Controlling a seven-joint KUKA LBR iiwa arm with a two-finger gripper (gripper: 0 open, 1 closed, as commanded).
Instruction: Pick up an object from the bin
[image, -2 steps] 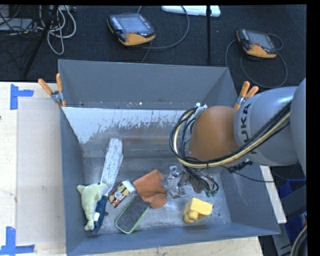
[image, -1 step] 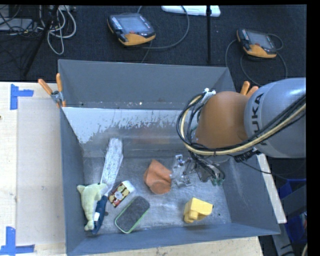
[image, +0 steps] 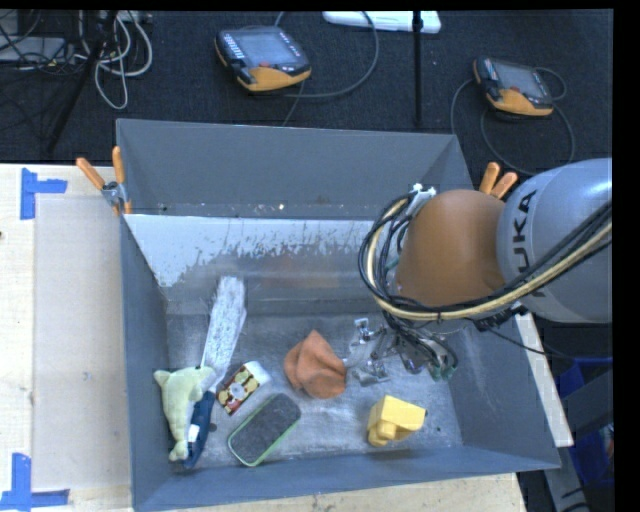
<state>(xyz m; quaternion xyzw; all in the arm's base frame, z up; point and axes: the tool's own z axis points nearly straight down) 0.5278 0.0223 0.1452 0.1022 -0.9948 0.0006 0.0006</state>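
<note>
Lump of crumpled orange-brown stuff (image: 316, 366) lay mid-floor in the bin (image: 300, 180), just left of my low-hanging pincer (image: 367, 358); clenched or released, I could not tell. A yellow block (image: 395, 420) sat near, toward the front wall.

In bin (image: 300, 180): plush toy (image: 183, 398) far L, pad (image: 263, 428) front-mid, cloth lump (image: 315, 366) ctr w/ gripper (image: 368, 360) just R, block (image: 395, 418) front-R.

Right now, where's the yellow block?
In camera view, the yellow block lies in the right part of the bin floor, near the front wall, just below the gripper and lower right of the orange-brown lump.
</note>
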